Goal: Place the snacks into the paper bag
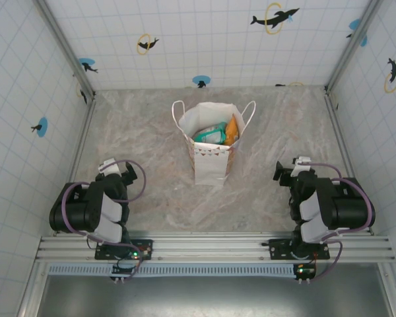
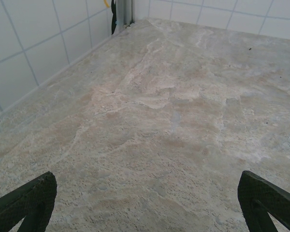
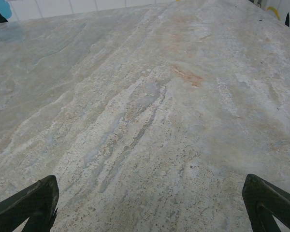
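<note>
The white paper bag (image 1: 211, 142) stands upright at the middle of the table, mouth open, rope handles out to either side. Inside it lie snacks: a teal-white packet (image 1: 210, 135) and an orange packet (image 1: 231, 129) show at the top. My left gripper (image 1: 116, 170) is folded back near its base at the left, well away from the bag. In the left wrist view its gripper (image 2: 147, 205) stands open over bare stone. My right gripper (image 1: 291, 170) rests at the right, likewise apart from the bag. Its wrist view shows that gripper (image 3: 150, 205) open with nothing between the fingers.
The marble-patterned tabletop (image 1: 145, 139) is walled by white tiles with dolphin stickers (image 1: 274, 17) at the back and sides. A metal rail (image 1: 211, 247) with both arm bases runs along the near edge. The left wall (image 2: 34, 53) stands close to the left gripper.
</note>
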Available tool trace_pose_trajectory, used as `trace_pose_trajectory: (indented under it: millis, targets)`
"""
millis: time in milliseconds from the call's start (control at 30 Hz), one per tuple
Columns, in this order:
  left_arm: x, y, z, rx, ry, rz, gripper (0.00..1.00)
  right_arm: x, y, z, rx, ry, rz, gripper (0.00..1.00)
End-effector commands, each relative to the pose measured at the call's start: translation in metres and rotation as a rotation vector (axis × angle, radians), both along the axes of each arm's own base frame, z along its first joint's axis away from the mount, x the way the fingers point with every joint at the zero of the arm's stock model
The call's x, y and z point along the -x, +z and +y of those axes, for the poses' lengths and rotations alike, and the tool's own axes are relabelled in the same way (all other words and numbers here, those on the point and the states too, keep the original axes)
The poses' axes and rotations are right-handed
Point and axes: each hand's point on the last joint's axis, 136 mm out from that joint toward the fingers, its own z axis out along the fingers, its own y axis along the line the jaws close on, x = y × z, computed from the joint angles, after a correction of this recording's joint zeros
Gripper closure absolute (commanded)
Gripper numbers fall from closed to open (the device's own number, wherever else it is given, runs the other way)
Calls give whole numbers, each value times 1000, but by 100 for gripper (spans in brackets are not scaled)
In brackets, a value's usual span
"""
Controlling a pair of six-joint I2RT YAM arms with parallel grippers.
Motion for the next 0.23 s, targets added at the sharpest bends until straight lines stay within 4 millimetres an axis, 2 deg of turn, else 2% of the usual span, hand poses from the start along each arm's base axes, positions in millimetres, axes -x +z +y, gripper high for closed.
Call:
trace_pose_trajectory:
  millis: [0,200]
  targets:
    - [5,0,-2,-11,-15,-5,2,1,1,-1,5,0,-7,0]
    - [5,1,-2,-10,-16,-7,2,1,2,-1,1,-1,-8,0]
